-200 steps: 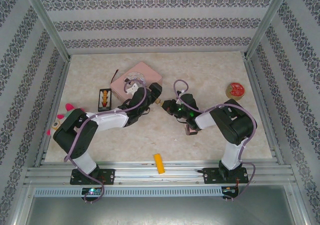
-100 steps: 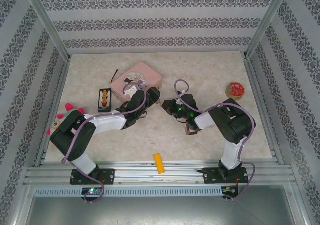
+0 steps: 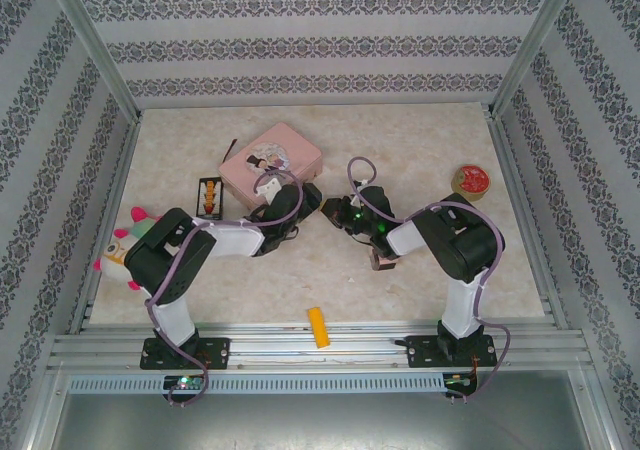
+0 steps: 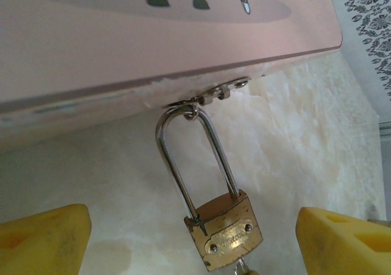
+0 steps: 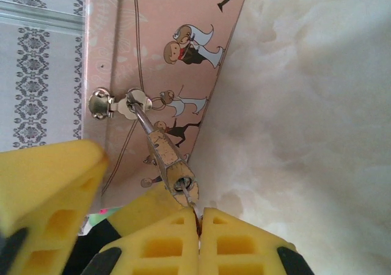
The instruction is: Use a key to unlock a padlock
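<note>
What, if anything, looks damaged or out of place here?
Only wear: pink paint on the tin is chipped whitish along its lower edge beside the hasp, and the padlock has scuffed brass. The padlock is threaded through the hasp, key at its keyhole; nothing looks spilled or tipped.

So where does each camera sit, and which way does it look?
Top external: above and behind, looking down at the table; left arm and right arm show.
Left wrist: on the left arm, looking past its open fingers at the padlock.
Right wrist: on the right arm, looking past the right gripper, shut on the key.
Both wrist views share padlock and pink tin.
</note>
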### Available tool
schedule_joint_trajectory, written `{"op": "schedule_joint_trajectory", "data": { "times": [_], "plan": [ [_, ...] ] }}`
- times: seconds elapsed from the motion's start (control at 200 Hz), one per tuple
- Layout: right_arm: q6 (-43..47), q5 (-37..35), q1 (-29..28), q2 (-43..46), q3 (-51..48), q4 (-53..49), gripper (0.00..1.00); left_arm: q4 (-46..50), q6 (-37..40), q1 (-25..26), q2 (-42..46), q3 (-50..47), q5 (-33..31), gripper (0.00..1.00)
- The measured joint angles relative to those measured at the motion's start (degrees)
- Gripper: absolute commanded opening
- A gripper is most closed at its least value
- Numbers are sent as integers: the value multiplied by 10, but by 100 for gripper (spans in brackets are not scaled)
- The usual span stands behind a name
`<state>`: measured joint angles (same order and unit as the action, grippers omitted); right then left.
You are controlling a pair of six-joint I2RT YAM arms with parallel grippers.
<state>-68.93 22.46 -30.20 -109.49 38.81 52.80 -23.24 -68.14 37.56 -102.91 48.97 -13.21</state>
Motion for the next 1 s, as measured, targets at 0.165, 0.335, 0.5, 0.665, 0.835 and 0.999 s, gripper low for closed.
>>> {"op": "schedule_joint_trajectory", "data": {
  "times": [0.165, 0.335, 0.5, 0.665, 0.835, 0.999],
  "plan": [
    [0, 4, 0, -6, 5, 2, 0, -26, 0, 0, -19, 13, -12, 70],
    [-2, 10, 1, -17, 15, 2, 0, -54, 0, 0, -39, 19, -22, 64],
    [-2, 11, 1, -22, 29, 2, 0, -57, -3, 0, -45, 28, -30, 52],
    [-2, 13, 1, -26, 42, 2, 0, -57, -5, 0, -45, 28, -40, 47],
    [-2, 17, 0, -36, 56, 2, 0, -58, -5, -1, -47, 29, -40, 43],
    [-2, 20, 0, -51, 66, 1, 0, -58, -10, -2, -58, 33, -42, 27]
  ]
}}
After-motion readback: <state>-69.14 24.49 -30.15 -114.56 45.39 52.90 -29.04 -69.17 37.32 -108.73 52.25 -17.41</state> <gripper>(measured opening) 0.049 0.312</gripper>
